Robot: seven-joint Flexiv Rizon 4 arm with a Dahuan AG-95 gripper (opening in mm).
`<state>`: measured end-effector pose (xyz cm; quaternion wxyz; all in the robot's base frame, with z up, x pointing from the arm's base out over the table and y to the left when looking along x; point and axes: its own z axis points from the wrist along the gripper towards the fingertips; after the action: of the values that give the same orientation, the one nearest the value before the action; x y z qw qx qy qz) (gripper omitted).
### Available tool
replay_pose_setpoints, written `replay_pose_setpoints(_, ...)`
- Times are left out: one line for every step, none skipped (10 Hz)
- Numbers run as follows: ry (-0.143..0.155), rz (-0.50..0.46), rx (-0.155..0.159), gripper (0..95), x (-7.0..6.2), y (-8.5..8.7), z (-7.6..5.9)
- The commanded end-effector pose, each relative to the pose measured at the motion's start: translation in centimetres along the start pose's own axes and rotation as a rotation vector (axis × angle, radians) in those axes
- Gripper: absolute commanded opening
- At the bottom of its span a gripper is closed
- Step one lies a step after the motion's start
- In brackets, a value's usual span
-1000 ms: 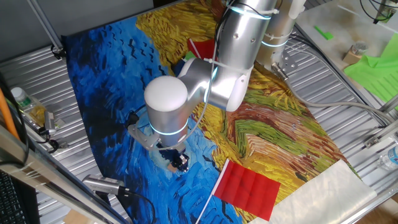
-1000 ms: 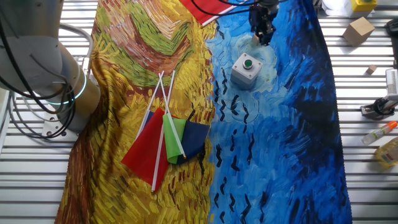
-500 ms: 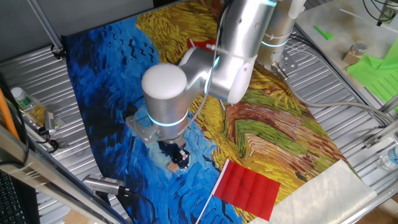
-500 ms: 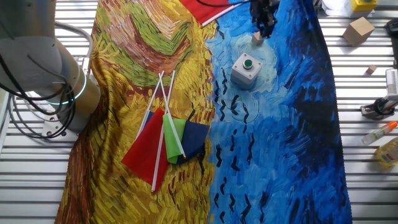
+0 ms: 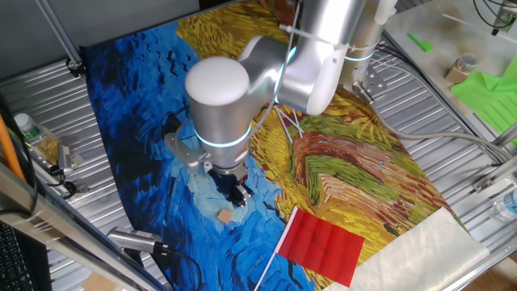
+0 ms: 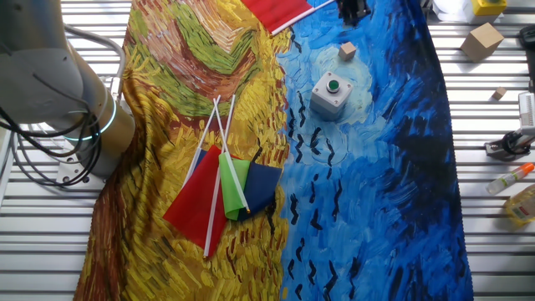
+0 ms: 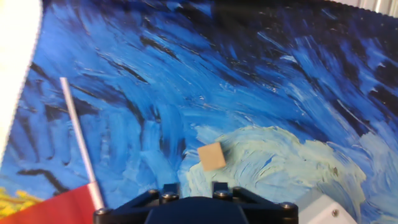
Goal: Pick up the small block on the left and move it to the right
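The small tan wooden block point(image 5: 224, 216) lies on the blue part of the painted cloth, free of the gripper. It also shows in the other fixed view point(image 6: 348, 51) and in the hand view point(image 7: 212, 155). My gripper point(image 5: 240, 194) hangs above and a little beside the block, open and empty. In the other fixed view the gripper point(image 6: 353, 8) is at the top edge. In the hand view the gripper point(image 7: 191, 186) shows only its two finger bases, set apart, just below the block.
A white box with a green button point(image 6: 331, 93) stands near the block; its corner shows in the hand view point(image 7: 323, 211). A red flag point(image 5: 323, 242) lies beside the block. A bundle of coloured flags point(image 6: 221, 188) lies on the yellow part.
The gripper has let go of the block and risen away from it. The block stays on the cloth where it was set down.
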<state>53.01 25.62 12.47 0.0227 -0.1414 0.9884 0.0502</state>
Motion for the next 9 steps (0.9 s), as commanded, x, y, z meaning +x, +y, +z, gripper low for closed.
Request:
replay_pose_setpoints(0.016,0.000,0.013,0.0,-0.02,0.11,0.14)
replay_pose_setpoints(0.018,-0.001,0.014,0.0,-0.02,0.11,0.15)
replay_pose_setpoints(0.019,0.003,0.014,0.0,-0.03,0.12,0.16)
replay_pose_setpoints(0.018,0.009,0.008,0.0,-0.03,0.12,0.16)
replay_pose_setpoints(0.019,0.000,0.009,0.0,-0.03,0.12,0.16)
replay_pose_setpoints(0.008,-0.030,0.007,0.0,-0.03,0.12,0.16)
replay_pose_setpoints(0.000,-0.045,0.008,0.0,-0.03,0.12,0.16)
replay_pose_setpoints(-0.007,-0.048,0.000,0.0,-0.03,0.12,0.16)
replay_pose_setpoints(-0.003,-0.042,-0.003,0.0,-0.03,0.12,0.16)
